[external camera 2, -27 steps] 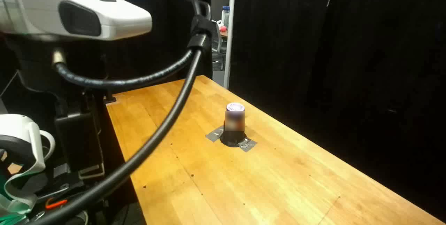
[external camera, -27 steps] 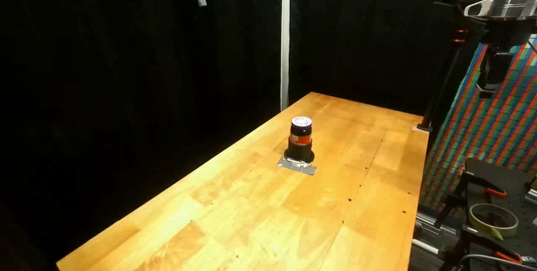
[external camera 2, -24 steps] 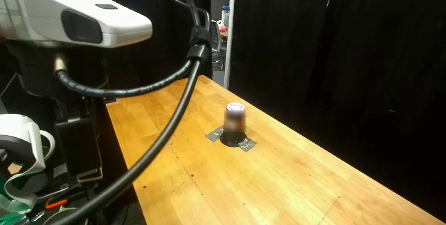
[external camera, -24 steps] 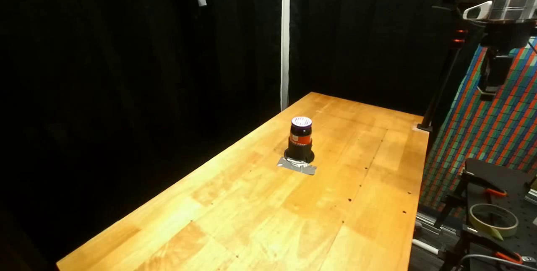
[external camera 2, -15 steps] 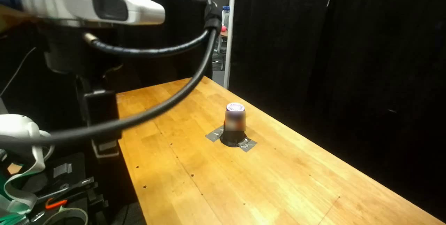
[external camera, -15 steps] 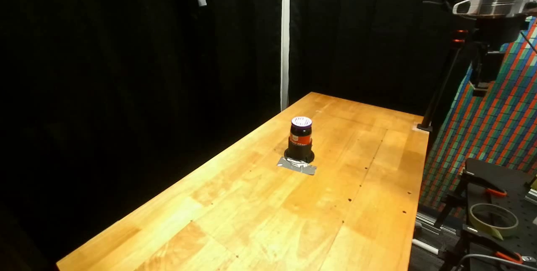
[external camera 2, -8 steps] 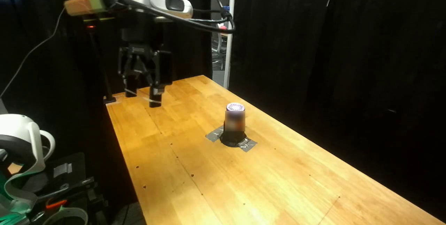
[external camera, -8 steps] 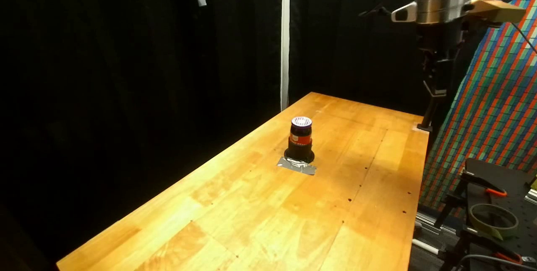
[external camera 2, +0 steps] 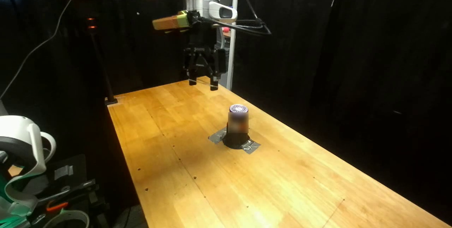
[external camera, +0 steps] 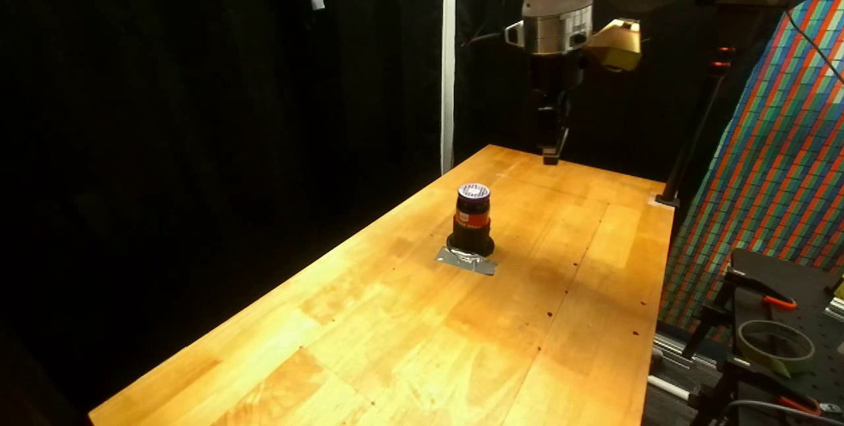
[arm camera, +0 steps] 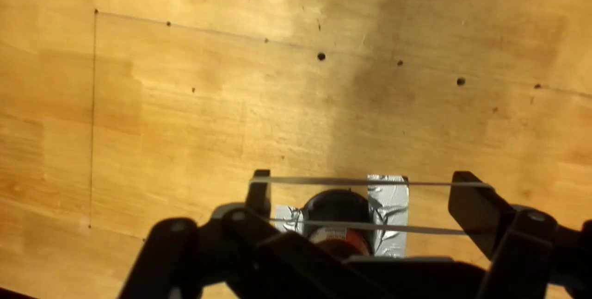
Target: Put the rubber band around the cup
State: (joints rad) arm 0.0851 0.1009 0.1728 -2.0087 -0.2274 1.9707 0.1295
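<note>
The hand (external camera 2: 203, 85) has been brought nearer the cup (external camera: 473, 219), its fingers (arm camera: 476, 211) spread wide, the rubber band (arm camera: 323, 181) stretched around them; soon it may be slipped on.

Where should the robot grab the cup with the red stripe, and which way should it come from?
Probably by the upper sides of the cup, coming straight down from above. It stands upright, narrower above its wide bottom rim, and silver tape seems to hold that rim down, so gripping low looks awkward.
</note>
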